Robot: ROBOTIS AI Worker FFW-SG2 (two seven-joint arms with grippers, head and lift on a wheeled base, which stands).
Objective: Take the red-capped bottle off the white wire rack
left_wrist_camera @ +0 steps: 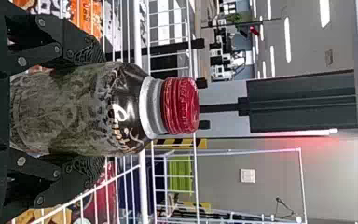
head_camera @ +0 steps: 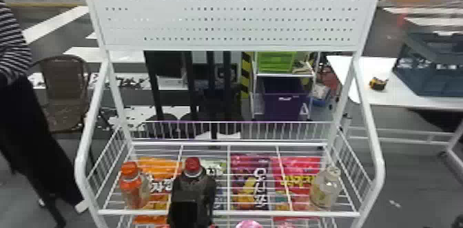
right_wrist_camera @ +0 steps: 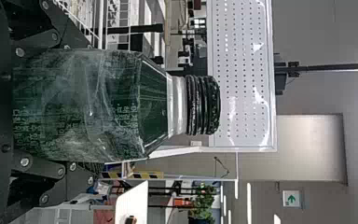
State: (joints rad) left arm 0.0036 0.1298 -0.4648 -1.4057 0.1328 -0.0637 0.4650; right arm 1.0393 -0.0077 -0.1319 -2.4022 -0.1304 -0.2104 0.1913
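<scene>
In the head view, my left gripper (head_camera: 190, 200) is at the front of the white wire rack (head_camera: 303, 214), left of its middle, with the red-capped bottle (head_camera: 192, 168) upright in it. The left wrist view has the dark bottle (left_wrist_camera: 130, 109) between both fingers of my left gripper (left_wrist_camera: 91, 109), which press on its sides; its red cap and white neck ring stand free. Whether its base touches the shelf is hidden. A dark green bottle with a black cap (right_wrist_camera: 154, 105) is held between the fingers of my right gripper (right_wrist_camera: 81, 107).
An orange-capped bottle (head_camera: 134, 186) stands at the rack's left and a clear pale-capped bottle (head_camera: 325, 187) at its right. Colourful snack bags (head_camera: 249, 182) lie below the wires. A white perforated panel (head_camera: 227, 13) rises at the back, and slanted side rails (head_camera: 373, 141) bound the shelf.
</scene>
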